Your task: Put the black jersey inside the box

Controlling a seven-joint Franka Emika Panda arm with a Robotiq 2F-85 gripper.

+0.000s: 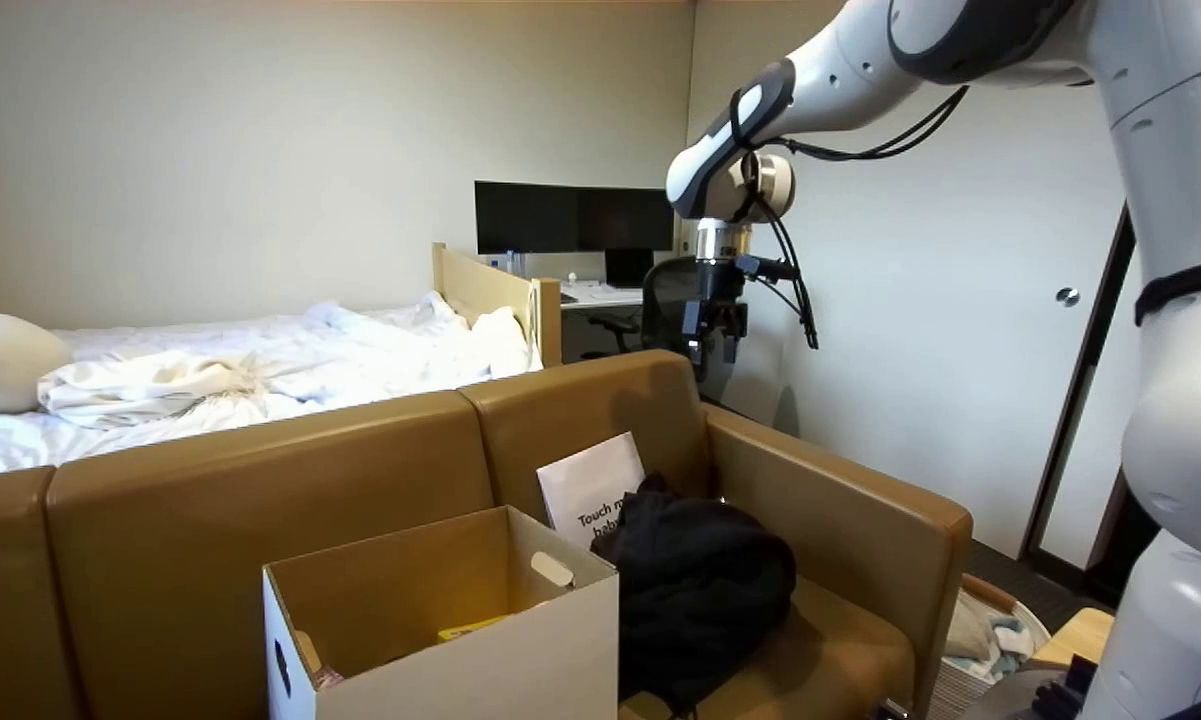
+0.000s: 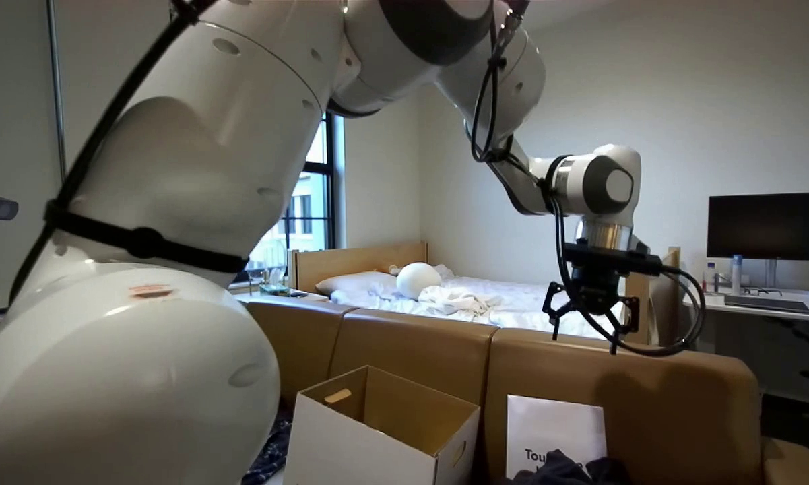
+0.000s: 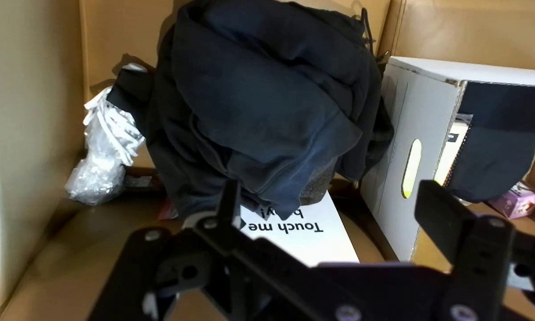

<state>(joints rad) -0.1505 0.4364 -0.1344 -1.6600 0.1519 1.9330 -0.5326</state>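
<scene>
The black jersey lies in a heap on the brown sofa seat, beside the white box. Only its top shows in an exterior view; it fills the upper middle of the wrist view. The box stands open at the top, to the right of the jersey in the wrist view, and also shows in an exterior view. My gripper hangs pointing down, high above the sofa near its backrest, apart from the jersey. Its fingers are wide apart and empty in an exterior view and the wrist view.
A printed white paper leans on the sofa backrest behind the jersey. The sofa armrest rises beside it. A clear plastic bundle lies by the jersey. The box holds a yellow item and a purple carton.
</scene>
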